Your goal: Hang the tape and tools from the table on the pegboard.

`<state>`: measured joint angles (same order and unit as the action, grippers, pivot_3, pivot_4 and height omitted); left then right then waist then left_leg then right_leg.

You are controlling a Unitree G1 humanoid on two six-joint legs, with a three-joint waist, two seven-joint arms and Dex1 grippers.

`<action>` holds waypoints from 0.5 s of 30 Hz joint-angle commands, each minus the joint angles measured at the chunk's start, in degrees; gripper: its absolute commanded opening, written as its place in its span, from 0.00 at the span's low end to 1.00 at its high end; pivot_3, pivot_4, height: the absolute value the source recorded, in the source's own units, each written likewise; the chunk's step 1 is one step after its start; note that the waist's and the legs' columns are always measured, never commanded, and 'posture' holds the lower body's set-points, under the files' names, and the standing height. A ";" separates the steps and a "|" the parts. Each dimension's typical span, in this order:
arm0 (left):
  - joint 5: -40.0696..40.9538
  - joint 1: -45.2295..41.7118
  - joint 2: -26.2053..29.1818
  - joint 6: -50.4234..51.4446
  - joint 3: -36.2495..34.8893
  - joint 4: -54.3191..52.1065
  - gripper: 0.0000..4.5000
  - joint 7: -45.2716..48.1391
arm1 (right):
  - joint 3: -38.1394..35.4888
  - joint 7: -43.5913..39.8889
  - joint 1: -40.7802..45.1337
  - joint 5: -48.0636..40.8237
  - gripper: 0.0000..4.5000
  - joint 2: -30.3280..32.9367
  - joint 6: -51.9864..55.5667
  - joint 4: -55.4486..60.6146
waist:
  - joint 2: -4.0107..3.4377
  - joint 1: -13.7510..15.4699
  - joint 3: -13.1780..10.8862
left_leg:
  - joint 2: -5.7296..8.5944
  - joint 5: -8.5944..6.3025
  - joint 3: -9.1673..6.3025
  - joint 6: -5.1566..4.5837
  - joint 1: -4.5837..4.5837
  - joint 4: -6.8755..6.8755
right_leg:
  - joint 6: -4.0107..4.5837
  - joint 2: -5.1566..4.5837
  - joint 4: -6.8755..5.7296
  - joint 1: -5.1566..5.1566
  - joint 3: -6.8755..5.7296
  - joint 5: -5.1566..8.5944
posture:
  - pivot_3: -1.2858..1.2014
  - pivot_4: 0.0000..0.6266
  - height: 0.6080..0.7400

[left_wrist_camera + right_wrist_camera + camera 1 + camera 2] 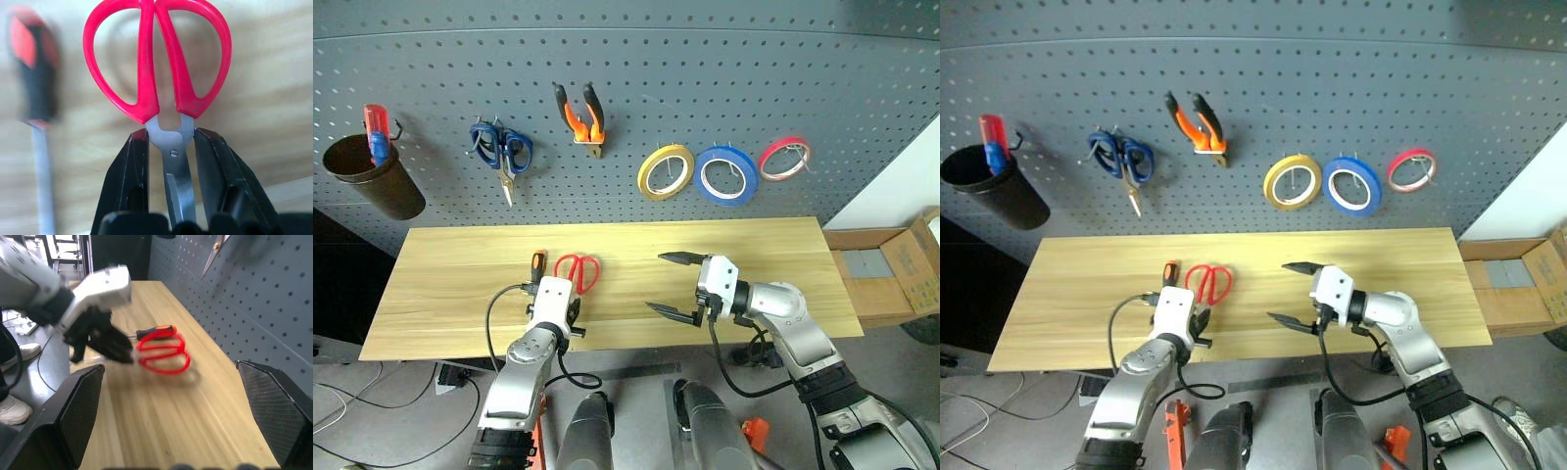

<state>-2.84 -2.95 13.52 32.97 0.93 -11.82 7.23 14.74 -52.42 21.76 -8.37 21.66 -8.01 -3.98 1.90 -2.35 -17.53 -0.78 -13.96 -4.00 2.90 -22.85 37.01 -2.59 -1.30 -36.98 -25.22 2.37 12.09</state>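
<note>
Left hand (171,161) clamped on red scissors (578,271) at the steel neck just below the handles, one black finger (128,176) on each side of the pivot. Handles point away from the hand, toward the pegboard (636,88); in the right wrist view, seen above the desk (460,294) surface (whether clear of the wood or touching, not resolvable). Located lower left of centre in the left eye view.

Screwdriver (537,263) just beside the scissors on their left, lying on the desk, orange-and-black handle toward the pegboard.

Right hand (672,285) at lower centre-right of the frame, over the desk, spread wide and holding nothing; one finger (681,258) toward the pegboard, the other toward the near edge.

On the pegboard, upper half of the frame, left to right: dark cup (372,176) with a red-handled item inside, blue scissors (502,149), pliers (580,116) (orange-and-black, handles up), yellow tape (666,171), blue tape (727,175), red tape (784,158). The three rolls each hang on a hook, side by side.

Cardboard box (891,274) at the right edge, beyond the end of the desk.
</note>
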 commanded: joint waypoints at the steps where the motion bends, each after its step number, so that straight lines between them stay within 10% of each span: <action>1: -3.25 3.07 1.08 -2.49 2.49 -8.64 0.22 -0.74 | -1.49 0.21 -0.52 -2.21 1.00 -0.17 0.13 4.66 | 0.02 0.06 0.15 | 0.00 0.00 0.01 0.00 0.00 0.00 | 0.00 0.00 0.00 0.00 0.01 0.00 | 0.53 0.35 1.00; 15: -12.03 16.78 3.39 -16.94 -2.21 -27.99 0.22 -6.36 | -4.22 3.34 0.04 -10.01 1.00 -3.68 5.50 14.33 | 0.17 1.95 3.47 | 0.00 0.00 0.02 0.00 0.02 -0.01 | 0.02 0.00 0.04 0.03 -0.03 0.00 | 0.57 0.18 1.00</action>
<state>-13.80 13.77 17.11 19.51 1.31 -36.13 2.50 11.75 -48.55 21.24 -15.29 18.58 -3.20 6.38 2.07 -0.40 -14.06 -0.78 -13.96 -3.98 2.90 -22.82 36.99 -2.57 -1.30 -36.95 -25.19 2.35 12.08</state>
